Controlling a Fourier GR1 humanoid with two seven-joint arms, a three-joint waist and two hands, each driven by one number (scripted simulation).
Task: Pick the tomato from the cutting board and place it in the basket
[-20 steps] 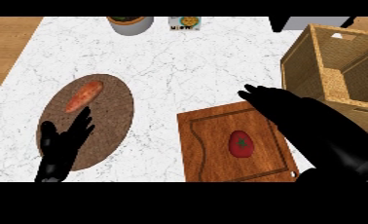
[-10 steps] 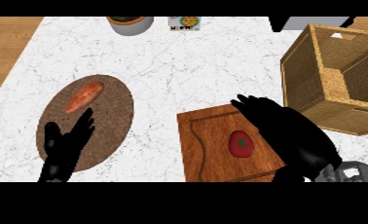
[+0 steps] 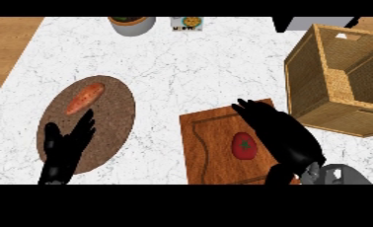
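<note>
Head view: tomato (image 3: 244, 146) mid-board, right hand (image 3: 280, 131) beside (touching unclear).

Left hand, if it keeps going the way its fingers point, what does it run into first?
The left hand points up the view and slightly right over the brown plate. On that line it would probably meet the orange carrot-like vegetable first, if it travels low enough; its height is unclear.

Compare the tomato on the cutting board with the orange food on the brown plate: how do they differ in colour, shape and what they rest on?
The tomato is red and round with a dark green star on top; the orange food is long, narrow and lies slantwise. The tomato sits on the rectangular wooden cutting board, the orange food on the round brown plate. The right hand is right beside the tomato; the left hand rests below the orange food. Neither is held.
</note>
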